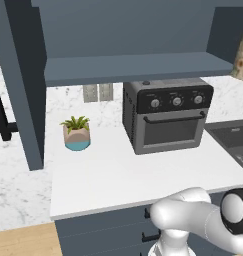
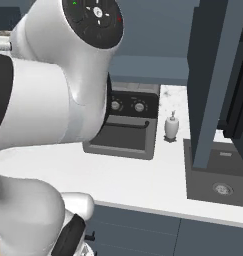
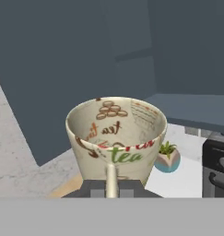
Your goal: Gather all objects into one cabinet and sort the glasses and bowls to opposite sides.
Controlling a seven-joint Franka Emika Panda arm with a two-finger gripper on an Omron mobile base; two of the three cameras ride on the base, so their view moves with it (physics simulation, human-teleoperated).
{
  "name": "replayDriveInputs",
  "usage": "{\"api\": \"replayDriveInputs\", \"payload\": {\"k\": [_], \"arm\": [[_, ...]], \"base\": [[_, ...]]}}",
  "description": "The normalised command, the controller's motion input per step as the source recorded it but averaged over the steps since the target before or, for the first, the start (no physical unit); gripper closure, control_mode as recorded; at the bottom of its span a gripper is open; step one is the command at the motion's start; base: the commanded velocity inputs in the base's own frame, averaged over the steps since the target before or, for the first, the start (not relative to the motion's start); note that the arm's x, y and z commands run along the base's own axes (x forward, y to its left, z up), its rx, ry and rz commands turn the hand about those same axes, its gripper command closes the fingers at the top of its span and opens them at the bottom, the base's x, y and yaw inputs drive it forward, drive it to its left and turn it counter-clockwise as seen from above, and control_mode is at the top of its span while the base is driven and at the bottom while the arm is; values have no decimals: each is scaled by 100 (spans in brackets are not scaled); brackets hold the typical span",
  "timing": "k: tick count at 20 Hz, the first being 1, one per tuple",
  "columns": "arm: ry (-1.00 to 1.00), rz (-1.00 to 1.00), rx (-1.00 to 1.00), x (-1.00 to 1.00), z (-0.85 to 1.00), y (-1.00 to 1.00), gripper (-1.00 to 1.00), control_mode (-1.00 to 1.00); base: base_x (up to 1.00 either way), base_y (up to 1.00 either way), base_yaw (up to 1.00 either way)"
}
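grip: jaws pinched on the beige mug by its handle, held up in front of the cabinet.
risk: thin handle hold, so the mug could swing or slip.
clearance: may clip the shelf edge; toaster oven and plant on the bench below.

Beige mug upright, handle between the fingers.

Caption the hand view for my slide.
Shut gripper holds beige printed mug by its handle, before the slate-blue cabinet.
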Motion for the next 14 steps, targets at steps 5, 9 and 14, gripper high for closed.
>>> {"api": "replayDriveInputs", "payload": {"k": [5,9,14], "arm": [[2,-3,-11,-89,13,10,100,-100],[1,1,-11,-8,7,0,100,-100],[0,0,0,0,0,0,100,-100]], "base": [[0,0,0],[0,0,0],[0,0,0]]}}
